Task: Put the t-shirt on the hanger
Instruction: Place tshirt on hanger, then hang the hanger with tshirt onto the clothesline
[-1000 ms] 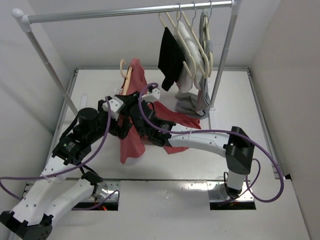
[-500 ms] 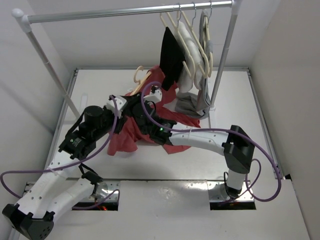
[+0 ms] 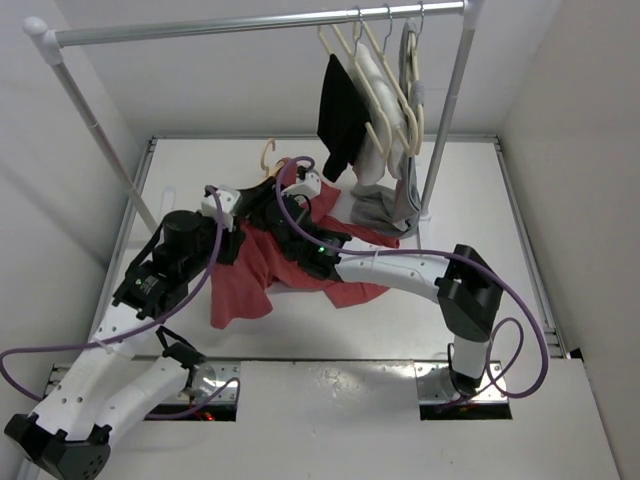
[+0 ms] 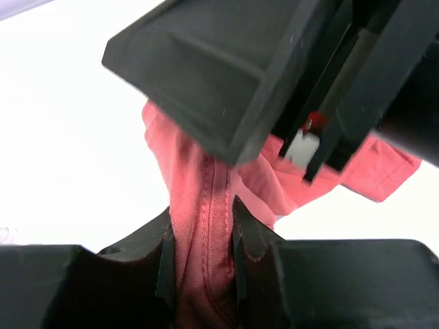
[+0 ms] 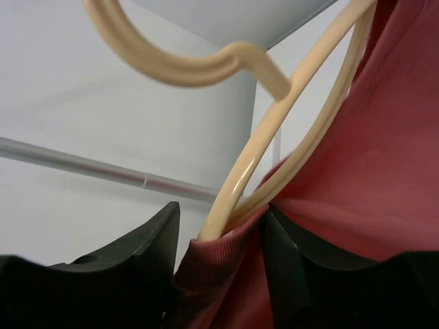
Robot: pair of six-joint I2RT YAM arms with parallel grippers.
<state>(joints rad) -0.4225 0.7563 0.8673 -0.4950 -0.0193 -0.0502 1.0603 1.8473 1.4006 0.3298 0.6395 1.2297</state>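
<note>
On the white table (image 3: pixel 450 190) the t-shirt (image 3: pixel 245 285) is seen draped low between the two arms, hem trailing toward the near left.

- Change noted: a second ago the garment was held higher and more bunched. It has since been lowered and spread across the tabletop.
- The hanger (image 3: pixel 266 152) has been shifted too. Its hook was carried right, then brought back a little, and now shows at the far edge of the cloth.
- Left claw (image 4: pixel 201 250): clamped within the last second on a seamed fold of the t-shirt, which is pinched between the pads.
- Right claw (image 5: pixel 221 219): jaws have been eased apart. The hanger's arm and the ribbed collar (image 5: pixel 212 274) lie between them. Whether any pinch remains cannot be told.
- Judgement: one hanger arm appears to be threaded through the neck. The hold seems to be passing from right to left, so the cloth may be drawn over the other shoulder next. A loosened right claw could let the hanger slip out.

Room: white walls are seen on the left, right and far sides. A metal clothes rail (image 3: pixel 250 25) spans the back, hung at its right end with a black garment (image 3: pixel 340 115), cream hangers (image 3: pixel 385 80) and a grey garment (image 3: pixel 385 210).
</note>
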